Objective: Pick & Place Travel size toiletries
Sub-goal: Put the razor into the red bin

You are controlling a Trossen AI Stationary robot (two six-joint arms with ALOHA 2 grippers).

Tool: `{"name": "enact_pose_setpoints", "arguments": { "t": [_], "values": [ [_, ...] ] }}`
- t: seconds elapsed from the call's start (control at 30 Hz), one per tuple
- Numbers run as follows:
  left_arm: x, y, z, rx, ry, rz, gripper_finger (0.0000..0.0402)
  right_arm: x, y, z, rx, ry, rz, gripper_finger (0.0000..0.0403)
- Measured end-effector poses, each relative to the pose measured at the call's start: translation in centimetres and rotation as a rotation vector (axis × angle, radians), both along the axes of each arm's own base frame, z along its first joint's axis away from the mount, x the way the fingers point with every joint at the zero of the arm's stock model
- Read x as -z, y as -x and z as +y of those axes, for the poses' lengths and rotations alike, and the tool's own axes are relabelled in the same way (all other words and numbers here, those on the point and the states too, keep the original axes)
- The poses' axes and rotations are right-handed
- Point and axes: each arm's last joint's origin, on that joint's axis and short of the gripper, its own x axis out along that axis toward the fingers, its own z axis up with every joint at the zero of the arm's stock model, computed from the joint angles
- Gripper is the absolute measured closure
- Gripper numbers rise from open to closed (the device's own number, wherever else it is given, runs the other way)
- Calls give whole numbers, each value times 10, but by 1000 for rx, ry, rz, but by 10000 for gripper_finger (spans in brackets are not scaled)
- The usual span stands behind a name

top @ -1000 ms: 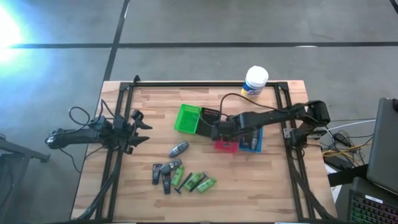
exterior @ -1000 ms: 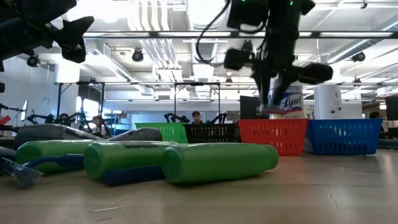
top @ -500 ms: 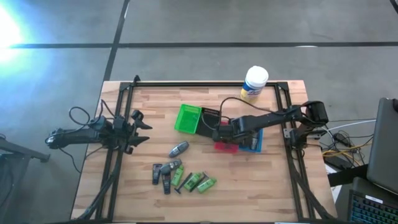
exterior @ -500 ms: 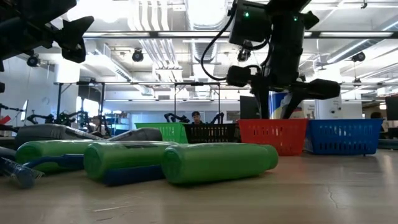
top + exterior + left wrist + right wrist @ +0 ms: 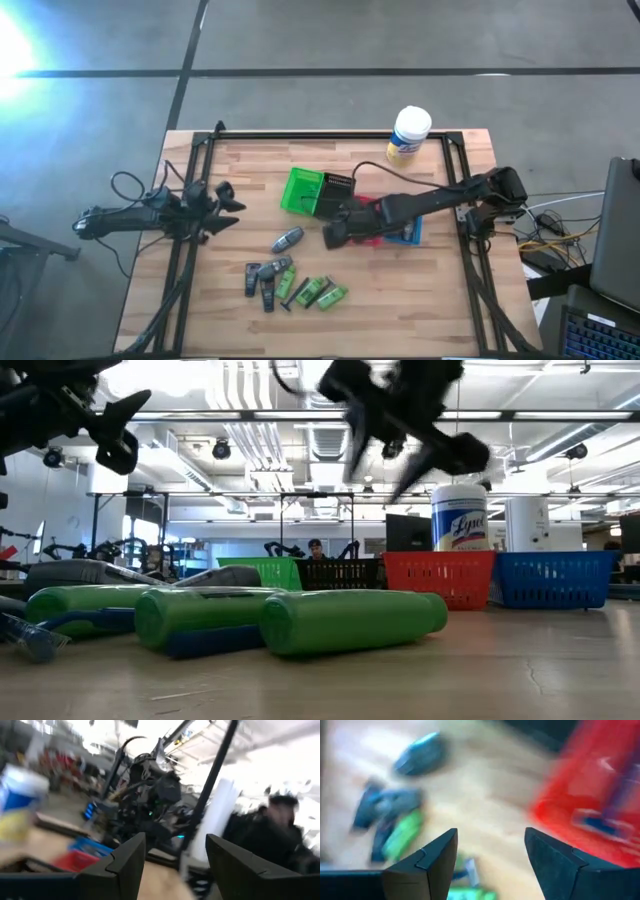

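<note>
1. Now the right tool point(image 5: 333, 234) has swung off the red bin point(image 5: 362, 236) toward the loose toiletries, fingers spread and empty, so a drop looks done and another pick begins.
2. Left tool point(image 5: 222, 206), parted, waits at the surface's left edge.
3. Travel size toiletries point(image 5: 290, 281), grey tubes and green bottles, lie clustered near the front; one grey tube point(image 5: 287, 240) sits apart.

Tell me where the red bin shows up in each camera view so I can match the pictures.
High view: the red bin sits right of table centre, mostly under the right arm, beside the blue bin.
Low view: right of centre in the far row, left of the blue bin.
Left wrist view: small red patch, lower left.
Right wrist view: blurred red mass at the right edge.
Shared landmark: the blue bin, except in the right wrist view.
</note>
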Motion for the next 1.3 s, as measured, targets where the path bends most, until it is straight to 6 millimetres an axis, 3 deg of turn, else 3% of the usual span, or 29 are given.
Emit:
{"name": "enact_pose_setpoints", "arguments": {
  "t": [0.13,0.37,0.5,0.63,0.87,1.03,1.3],
  "values": [
    [1,0,0,21,78,18,188,8,-17,28,-278,24,7,184],
    [1,-1,0,20,94,29,188,30,-49,43,-307,-37,51,205],
    [2,-1,0,72,245,55,188,33,-65,59,-486,-109,32,217],
    [4,-1,-1,131,322,95,188,35,-82,75,-673,-36,0,226],
    [11,-2,-5,241,312,191,188,30,-112,80,-969,125,-24,234],
    [15,-3,-6,291,361,253,188,43,-130,81,-1167,225,-30,226],
    [18,-2,-9,391,383,319,188,60,-144,77,-1300,357,15,223]
  ]
}}
